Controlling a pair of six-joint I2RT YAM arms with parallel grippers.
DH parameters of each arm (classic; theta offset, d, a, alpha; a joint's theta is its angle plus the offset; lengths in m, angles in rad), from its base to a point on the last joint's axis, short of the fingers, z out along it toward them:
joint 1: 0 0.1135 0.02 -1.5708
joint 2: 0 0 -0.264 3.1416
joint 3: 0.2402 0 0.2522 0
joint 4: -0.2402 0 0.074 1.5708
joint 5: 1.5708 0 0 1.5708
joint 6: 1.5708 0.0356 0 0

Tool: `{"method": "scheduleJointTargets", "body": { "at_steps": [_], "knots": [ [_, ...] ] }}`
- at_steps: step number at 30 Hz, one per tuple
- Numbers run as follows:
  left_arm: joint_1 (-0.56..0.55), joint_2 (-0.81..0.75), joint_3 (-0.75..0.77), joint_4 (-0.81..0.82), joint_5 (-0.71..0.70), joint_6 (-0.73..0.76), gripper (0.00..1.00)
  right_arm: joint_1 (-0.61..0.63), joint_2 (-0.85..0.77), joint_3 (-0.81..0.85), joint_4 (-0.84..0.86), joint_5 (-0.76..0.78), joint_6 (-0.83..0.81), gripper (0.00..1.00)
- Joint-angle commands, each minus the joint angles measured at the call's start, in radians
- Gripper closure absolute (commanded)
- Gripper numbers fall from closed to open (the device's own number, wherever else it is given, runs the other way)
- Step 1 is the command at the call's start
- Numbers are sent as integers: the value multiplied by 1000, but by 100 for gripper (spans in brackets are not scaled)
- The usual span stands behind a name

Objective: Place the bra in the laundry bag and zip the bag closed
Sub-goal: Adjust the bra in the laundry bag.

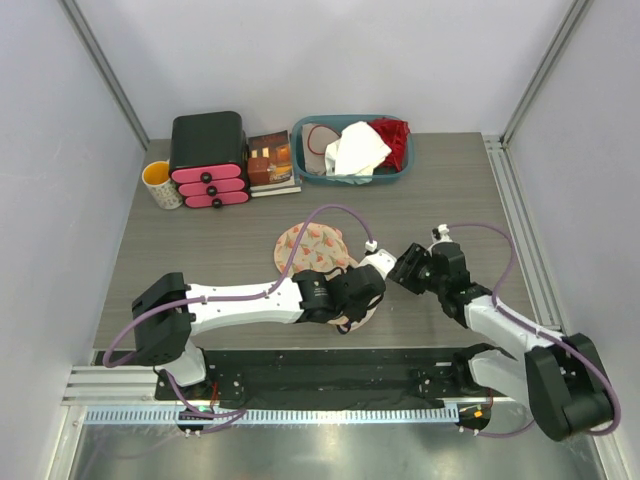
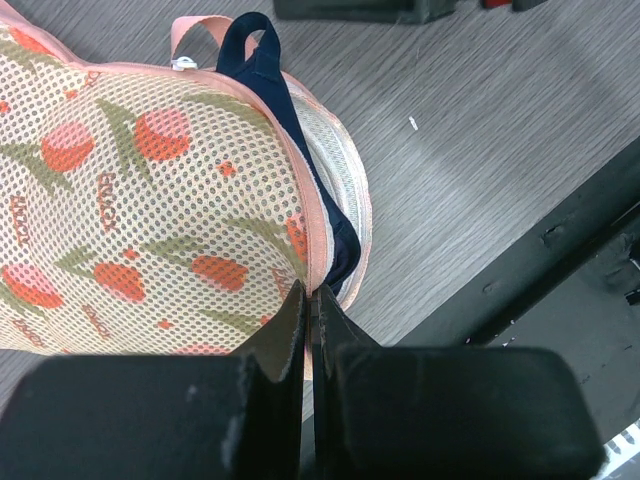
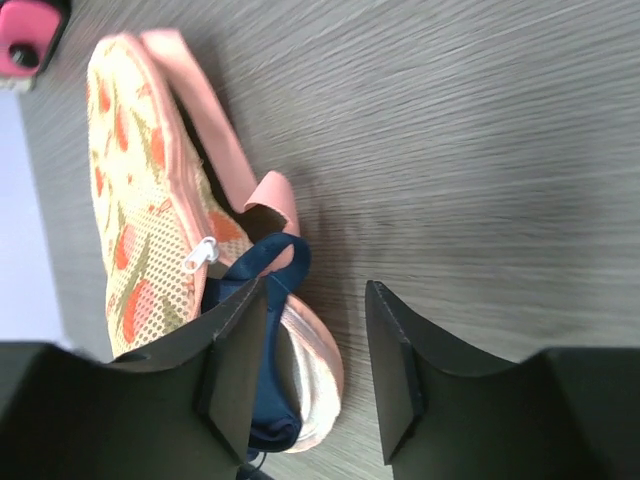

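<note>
Lying in the middle of the grey table (image 1: 200,250), the laundry bag (image 1: 305,245) is a cream mesh pouch with a red flower print and pink zipper trim. The bra (image 2: 292,125) is inside it, between the two halves. The dark navy cloth shows along the open edge, and one strap loop (image 2: 250,40) sticks out at the end beside the white zipper pull (image 2: 180,64). The zipper is not closed on this side.

The left gripper (image 2: 308,295) is at the near right part of the bag. Its two fingers are pressed together on the pink trim, which runs into the line where they meet.

The right gripper (image 3: 316,288) comes from the right, low over the table. Its jaws stand apart and part of the bag's edge and the navy cloth shows between them. One finger (image 3: 240,350) is just beside the strap loop and partly hides the bag's edge; I cannot tell if it touches it.

At the far edge stands a teal basket (image 1: 308,172) with a white cloth (image 1: 355,148) and a red garment (image 1: 396,140). Left of it are a book (image 1: 270,160), a black box with pink drawers (image 1: 208,160) and a yellow mug (image 1: 160,185).
</note>
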Motion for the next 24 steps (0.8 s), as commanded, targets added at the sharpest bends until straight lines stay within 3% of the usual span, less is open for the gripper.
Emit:
{"method": "scheduleJointTargets", "body": {
  "at_steps": [1, 15, 20, 24],
  "knots": [
    [4, -38, -6, 8, -25, -6, 100, -10, 88, -33, 268, -183, 26, 52],
    [6, -35, -3, 16, -15, -3, 100, -11, 257, -51, 462, -193, 18, 59],
    [4, -38, -3, 16, -19, 0, 100, -10, 268, -50, 477, -191, 17, 69],
    [4, -37, -1, 14, -22, 5, 100, -10, 192, -39, 395, -171, -28, 79]
  ]
}}
